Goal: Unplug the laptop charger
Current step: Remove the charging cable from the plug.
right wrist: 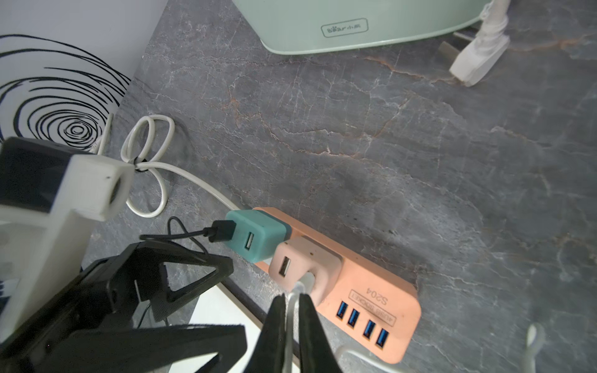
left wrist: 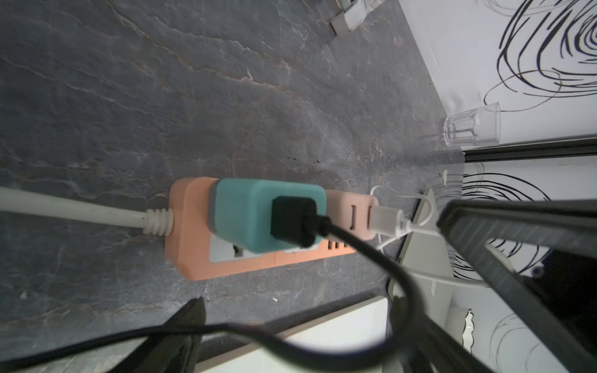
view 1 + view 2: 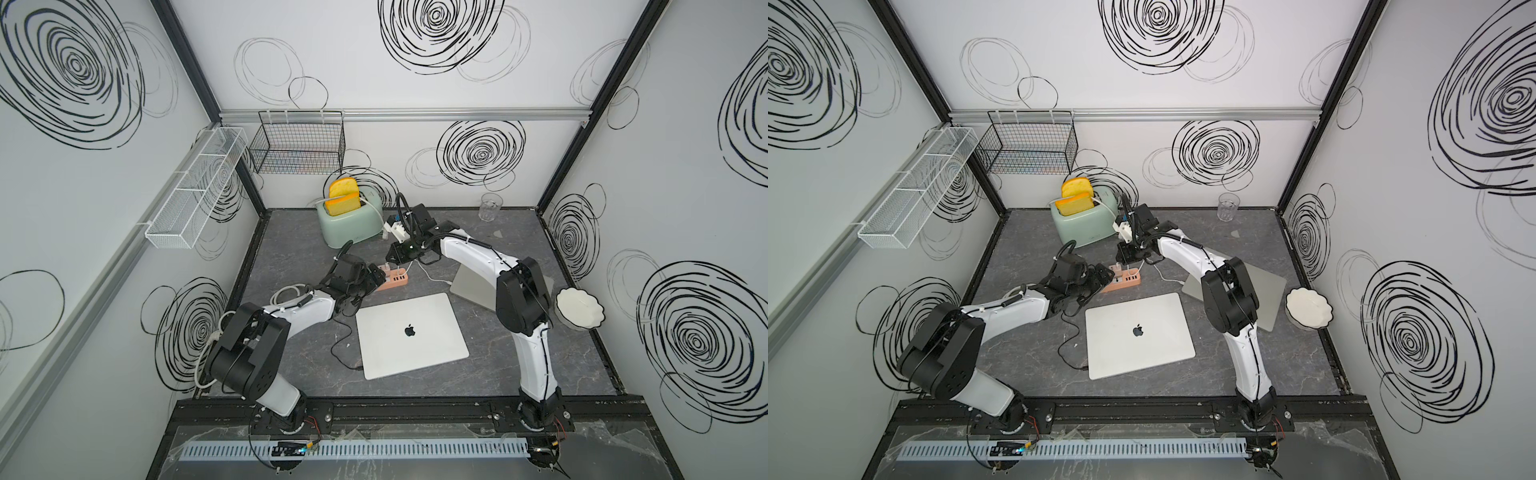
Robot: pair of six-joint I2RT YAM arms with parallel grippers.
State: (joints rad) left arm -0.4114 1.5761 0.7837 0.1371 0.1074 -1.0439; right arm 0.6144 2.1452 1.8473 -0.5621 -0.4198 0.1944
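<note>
Right jaws are squeezed shut on the thin white charger cord [image 1: 289, 310], a little above its plug in the small pink charger block [image 1: 310, 264]. That is what the right wrist view shows. The pink block sits pushed into the long peach power strip [image 1: 371, 290], beside a teal charger block [image 1: 258, 235] with a black cord [image 1: 174, 238]. Nothing has come out yet.

The left wrist view shows the left jaws spread wide, holding nothing. They hang near one end of the strip, and I cannot tell if they touch it. Both blocks sit in the strip here too.

In both top views the strip lies on the grey stone counter [image 3: 498, 374] between the two arms, behind a shut silver laptop [image 3: 411, 332]. The white cord runs to a second flat grey slab [image 3: 473, 286] under the right arm, likely another laptop. I think the grab is done and only the pull is left.
</note>
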